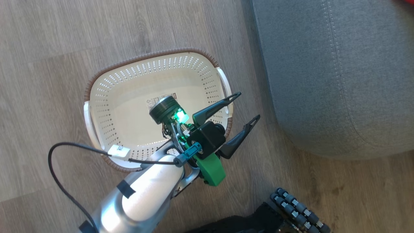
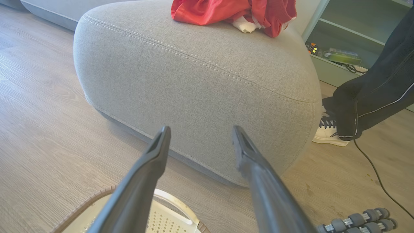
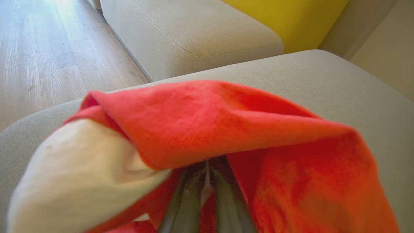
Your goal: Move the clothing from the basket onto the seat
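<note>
The cream basket (image 1: 145,58) stands on the wood floor with nothing in it but a sticker on its floor. My left gripper (image 1: 248,105) hangs open over its right rim, nothing between the fingers, pointing at the grey seat (image 1: 339,81). From the left wrist, the fingers (image 2: 161,142) frame the seat's side (image 2: 194,81), and the red and white clothing (image 2: 233,13) lies heaped on top. In the right wrist view my right gripper (image 3: 207,171) is shut on the clothing (image 3: 226,119), which drapes over its tips just above the seat (image 3: 323,77).
A person's dark trouser leg and white shoe (image 2: 330,132) stand beside the seat, with a pale green shelf (image 2: 349,32) behind. A black cable (image 2: 372,161) trails on the floor. Grey rollers (image 1: 297,210) lie near my base. Another grey cushion (image 3: 194,32) sits beyond.
</note>
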Available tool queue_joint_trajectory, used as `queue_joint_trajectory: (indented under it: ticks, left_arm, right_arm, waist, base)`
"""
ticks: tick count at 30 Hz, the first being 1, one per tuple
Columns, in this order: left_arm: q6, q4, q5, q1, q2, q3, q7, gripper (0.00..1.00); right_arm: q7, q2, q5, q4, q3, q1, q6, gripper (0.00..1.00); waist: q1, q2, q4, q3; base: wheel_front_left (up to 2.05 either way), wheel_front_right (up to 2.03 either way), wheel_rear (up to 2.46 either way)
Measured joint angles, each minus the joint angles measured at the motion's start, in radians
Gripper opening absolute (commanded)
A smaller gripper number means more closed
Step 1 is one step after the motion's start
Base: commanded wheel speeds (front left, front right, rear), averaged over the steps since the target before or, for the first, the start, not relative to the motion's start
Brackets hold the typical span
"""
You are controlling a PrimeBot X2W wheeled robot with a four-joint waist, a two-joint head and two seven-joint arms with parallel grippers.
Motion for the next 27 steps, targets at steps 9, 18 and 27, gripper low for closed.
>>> queue_joint_trajectory:
  ticks: [9,18,27]
  left_arm:
    - [0.000,0.001,-0.007,0.005,-0.006,0.019,0.000,1.00]
    - [0.000,0.004,-0.021,0.021,-0.014,0.021,0.000,1.00]
    - [0.000,0.010,-0.029,0.127,-0.019,0.042,0.000,1.00]
  right_arm:
    - [-0.001,0.031,-0.016,0.026,0.054,0.004,0.000,1.00]
    - [0.053,0.063,-0.005,0.039,0.129,0.013,0.000,1.00]
    - [-0.031,0.102,0.059,0.009,0.215,0.078,0.000,1.00]
  waist:
    - [0.0000,0.0000,-0.019,-0.037]
    - [0.0000,0.0000,-0.046,-0.103]
    - [0.0000,0.0000,-0.097,-0.228]
  base:
    - [0.00,0.00,0.00]
    - [0.00,0.00,0.00]
    - [0.00,0.00,0.00]
